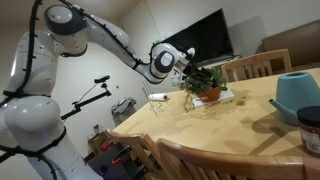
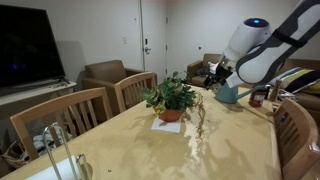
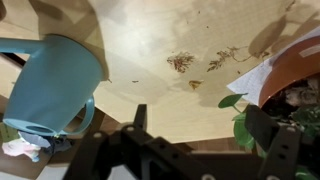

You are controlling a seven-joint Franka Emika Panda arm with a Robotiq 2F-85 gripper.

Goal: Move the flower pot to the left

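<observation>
The flower pot (image 1: 210,95) is a small terracotta pot with a bushy green plant. It stands on a white paper on the wooden table (image 1: 235,125) in both exterior views, and shows in an exterior view (image 2: 171,113). In the wrist view its orange rim (image 3: 297,70) and leaves sit at the right edge. My gripper (image 3: 196,120) is open and empty, hovering above the table beside the plant. It appears in both exterior views (image 1: 190,62) (image 2: 213,76), near the plant's top.
A teal-blue rounded container (image 3: 50,85) stands on the table, also seen in both exterior views (image 1: 296,92) (image 2: 228,92). Wooden chairs (image 2: 70,115) surround the table. A dark TV (image 1: 205,40) hangs behind. A jar stands near the far edge.
</observation>
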